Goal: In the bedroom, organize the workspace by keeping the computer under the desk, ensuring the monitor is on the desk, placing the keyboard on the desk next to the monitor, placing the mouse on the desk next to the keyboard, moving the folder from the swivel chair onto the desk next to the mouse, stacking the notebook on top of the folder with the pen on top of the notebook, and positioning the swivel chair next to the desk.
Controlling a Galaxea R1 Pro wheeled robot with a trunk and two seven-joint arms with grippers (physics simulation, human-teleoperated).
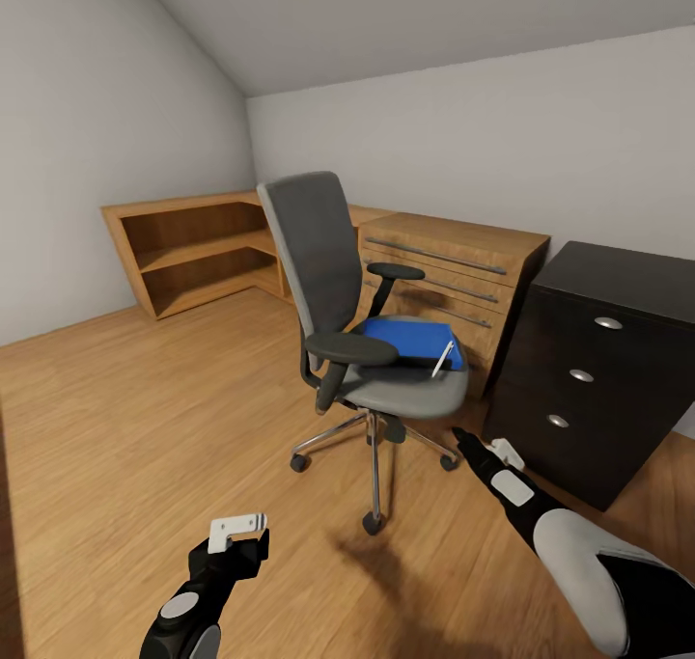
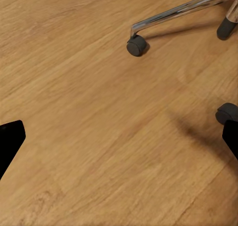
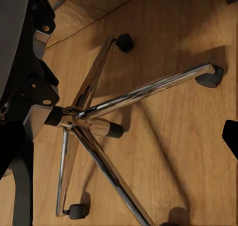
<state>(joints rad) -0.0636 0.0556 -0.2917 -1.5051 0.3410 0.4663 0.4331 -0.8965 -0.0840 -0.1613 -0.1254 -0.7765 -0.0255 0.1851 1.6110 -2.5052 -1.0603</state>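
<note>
Grey padding covers the swivel chair (image 1: 362,321), which stands on the wooden floor (image 1: 125,418) ahead of both arms in the head view, nearer the right gripper (image 1: 475,447) than the left gripper (image 1: 241,532). On its seat lies the blue folder (image 1: 410,339), partly hidden behind the near armrest, with the thin white pen (image 1: 443,359) slanting across its corner toward the right gripper's side. Whether a notebook lies under the pen cannot be made out. Beyond the chair stand a wooden drawer unit (image 1: 454,263) and low open shelving (image 1: 193,249); a black drawer cabinet (image 1: 598,370), cut off at the picture's edge, stands just beyond the right gripper. The right gripper's fingers are wide apart, so it is open.

From the left wrist view, two dark fingertips (image 2: 11,141) sit at opposite edges, wide apart over bare floor, holding nothing; a chrome spoke and caster (image 2: 137,45) of the chair lie ahead.

From the right wrist view, the chrome five-spoke base (image 3: 94,119) lies directly before the gripper, one caster cut off. Two dark fingertips show at opposite edges, so it is open.
</note>
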